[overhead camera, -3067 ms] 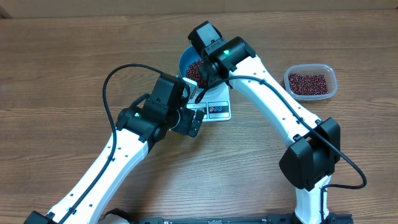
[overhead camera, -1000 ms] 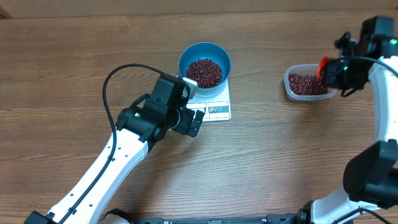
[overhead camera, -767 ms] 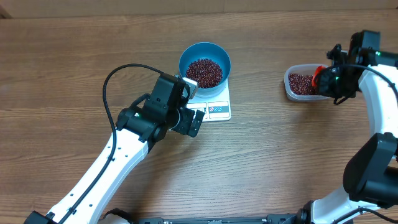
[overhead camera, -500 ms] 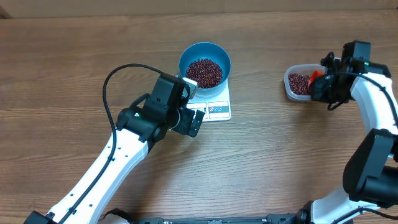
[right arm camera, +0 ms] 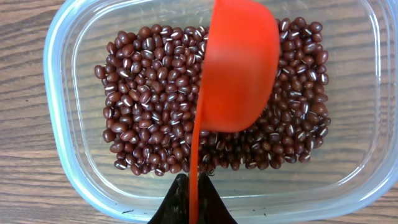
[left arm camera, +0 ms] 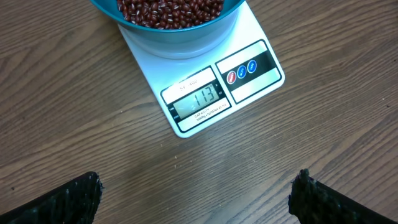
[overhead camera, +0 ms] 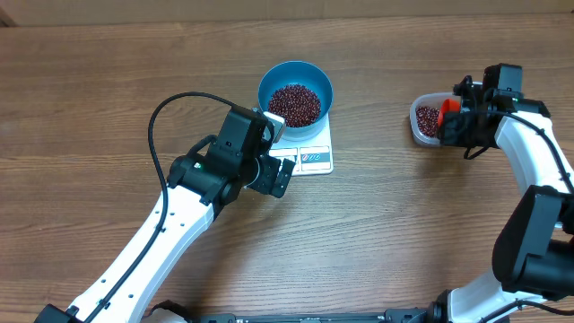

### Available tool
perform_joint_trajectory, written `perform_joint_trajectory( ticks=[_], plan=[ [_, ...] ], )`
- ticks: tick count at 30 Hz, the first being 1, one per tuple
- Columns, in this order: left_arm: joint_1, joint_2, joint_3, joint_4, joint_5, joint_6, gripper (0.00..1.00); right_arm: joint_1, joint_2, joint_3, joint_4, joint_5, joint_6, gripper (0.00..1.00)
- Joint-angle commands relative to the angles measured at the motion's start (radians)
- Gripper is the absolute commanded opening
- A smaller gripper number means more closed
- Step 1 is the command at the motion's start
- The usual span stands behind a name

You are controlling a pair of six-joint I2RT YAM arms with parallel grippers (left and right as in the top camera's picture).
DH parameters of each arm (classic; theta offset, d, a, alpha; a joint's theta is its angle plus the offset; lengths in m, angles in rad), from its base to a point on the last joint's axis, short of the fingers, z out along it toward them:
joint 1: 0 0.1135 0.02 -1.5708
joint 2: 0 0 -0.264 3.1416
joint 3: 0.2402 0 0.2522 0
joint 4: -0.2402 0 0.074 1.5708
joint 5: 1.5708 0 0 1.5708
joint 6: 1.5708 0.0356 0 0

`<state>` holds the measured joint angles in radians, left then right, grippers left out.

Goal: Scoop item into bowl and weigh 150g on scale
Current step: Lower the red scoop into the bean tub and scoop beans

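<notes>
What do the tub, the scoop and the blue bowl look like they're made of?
The tub looks like clear plastic, glossy: the beans and the wooden table show through its walls. The scoop is opaque orange-red with a smooth, even surface, probably moulded plastic. The bowl is opaque blue, smooth with a soft sheen, likely plastic, though glazed ceramic can't be excluded.
</notes>
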<state>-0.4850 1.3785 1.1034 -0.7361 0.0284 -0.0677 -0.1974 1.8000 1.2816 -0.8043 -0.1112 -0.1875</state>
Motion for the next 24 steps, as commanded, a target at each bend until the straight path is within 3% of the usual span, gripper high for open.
perform_joint_trajectory(
  ticks=[1,7,17,24],
  plan=[
    [-0.007,0.002,-0.003,0.001,-0.003,0.023,1.0,0.038,0.002,-0.036,-0.023,-0.003,-0.013,0.04],
    [-0.007,0.002,-0.003,0.001,-0.003,0.023,1.0,0.046,0.002,0.05,-0.119,-0.002,0.003,0.04],
    [-0.007,0.002,-0.003,0.001,-0.003,0.023,0.99,0.045,0.002,0.34,-0.426,0.072,0.07,0.04],
    [-0.007,0.002,-0.003,0.001,-0.003,0.023,1.0,0.041,0.013,0.403,-0.463,0.095,0.091,0.03]
  ],
)
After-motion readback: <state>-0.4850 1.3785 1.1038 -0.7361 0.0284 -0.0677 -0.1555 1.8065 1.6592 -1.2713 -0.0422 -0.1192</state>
